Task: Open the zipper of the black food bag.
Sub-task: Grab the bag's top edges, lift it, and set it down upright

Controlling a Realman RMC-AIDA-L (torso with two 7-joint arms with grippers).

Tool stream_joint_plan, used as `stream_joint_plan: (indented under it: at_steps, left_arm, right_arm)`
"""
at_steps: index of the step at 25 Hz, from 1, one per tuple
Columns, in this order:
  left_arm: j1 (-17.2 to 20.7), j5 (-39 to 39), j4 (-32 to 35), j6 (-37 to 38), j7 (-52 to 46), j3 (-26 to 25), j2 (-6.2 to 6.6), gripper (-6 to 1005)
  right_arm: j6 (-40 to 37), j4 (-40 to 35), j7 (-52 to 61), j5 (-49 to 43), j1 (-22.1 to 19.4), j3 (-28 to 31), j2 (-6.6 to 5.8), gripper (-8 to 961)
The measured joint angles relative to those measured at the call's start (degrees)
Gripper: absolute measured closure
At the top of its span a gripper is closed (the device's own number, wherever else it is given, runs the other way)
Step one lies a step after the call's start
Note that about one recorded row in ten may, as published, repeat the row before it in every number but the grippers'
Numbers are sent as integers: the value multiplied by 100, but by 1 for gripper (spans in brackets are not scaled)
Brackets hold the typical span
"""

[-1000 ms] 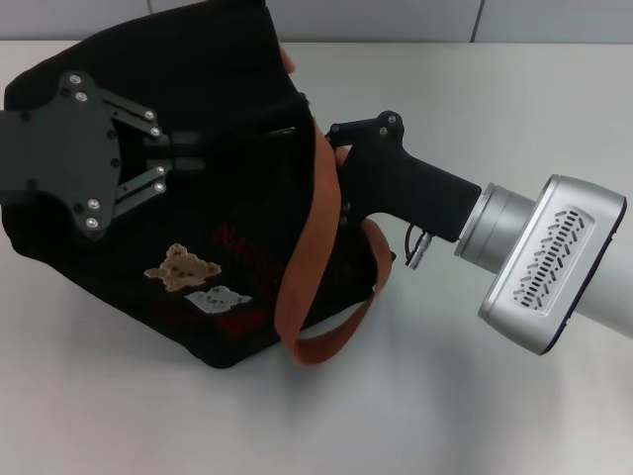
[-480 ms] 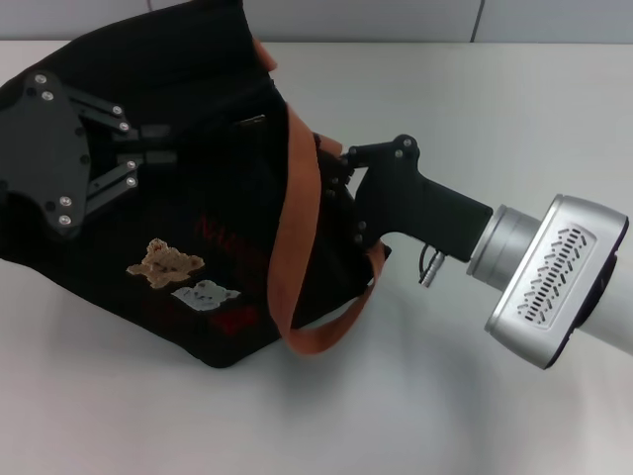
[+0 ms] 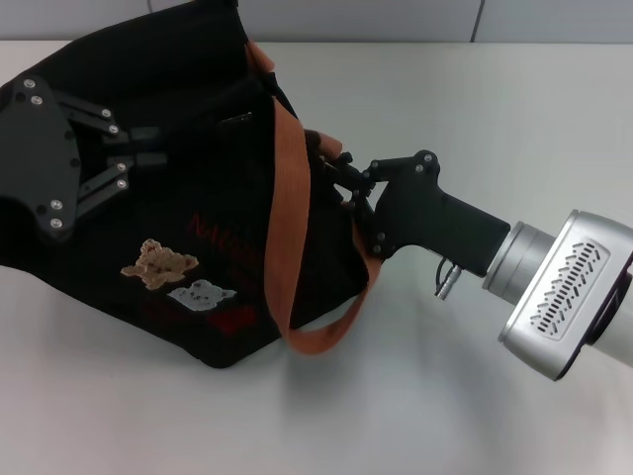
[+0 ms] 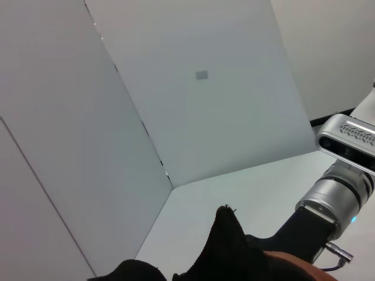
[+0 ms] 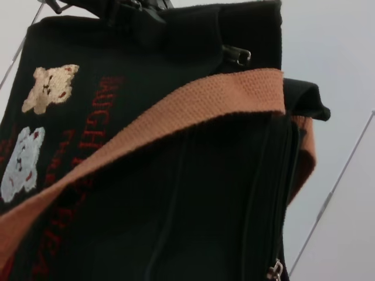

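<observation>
Pulling rightward, away from the black food bag (image 3: pixel 188 198) on the table (image 3: pixel 475 119), right gripper (image 3: pixel 348 181) closed at the bag's end by the orange strap (image 3: pixel 282 237), apparently on the zipper (image 5: pixel 274 270) pull, though unconfirmed. Holding the opposite end, left gripper (image 3: pixel 134 148) pinched onto fabric and shifted left. Suggesting the zip is running open.

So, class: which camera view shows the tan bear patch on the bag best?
The right wrist view: the tan bear patch lies whole and unobstructed on the black food bag. The head view also shows it, but smaller. The left wrist view shows none of it.
</observation>
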Motion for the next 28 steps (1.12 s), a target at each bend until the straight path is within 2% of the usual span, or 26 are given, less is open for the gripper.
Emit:
stream_joint_plan:
  at_steps: [17, 28]
  left_arm:
    - [59, -2, -195, 49, 142, -221, 2, 897]
    - [17, -2, -395, 52, 263, -255, 4, 896]
  right_arm:
    - [119, -158, 32, 4, -292, 0, -5, 954]
    - [-175, -186, 41, 10, -361, 162, -11, 954]
